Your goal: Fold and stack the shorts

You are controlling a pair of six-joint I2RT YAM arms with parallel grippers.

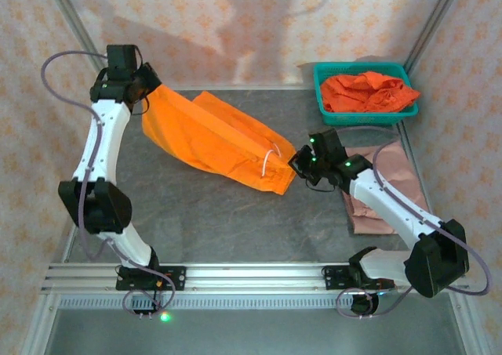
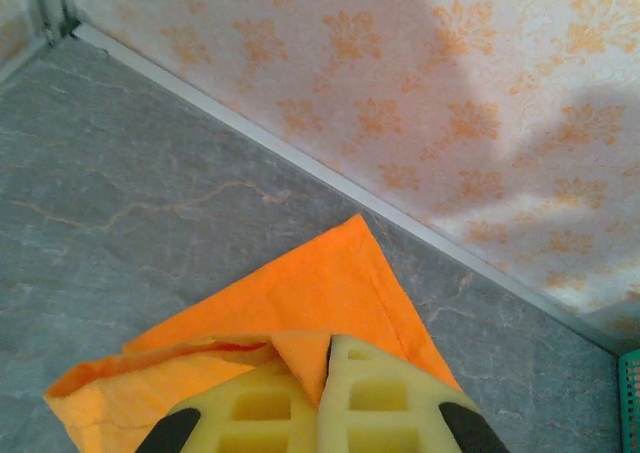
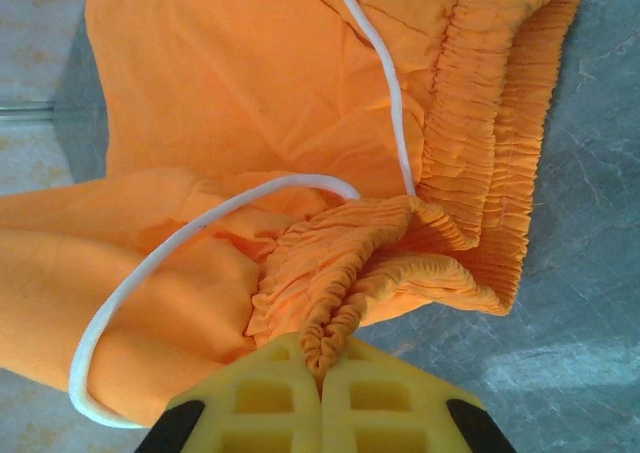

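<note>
Holding orange shorts (image 1: 212,139) by both ends over the worktop (image 1: 235,230).
Left tool (image 2: 325,345) is clamped on a far leg corner, right tool (image 3: 322,351) on the bunched waistband beside the drawstring (image 3: 200,233), likely to draw it flat for folding. Pink shorts (image 1: 361,218) lie under the right arm (image 1: 392,206); more orange ones (image 1: 369,91) fill the basket (image 1: 320,96).

Robot test booth — wallpapered panels (image 1: 235,26), aluminium rail (image 1: 259,275)
</note>
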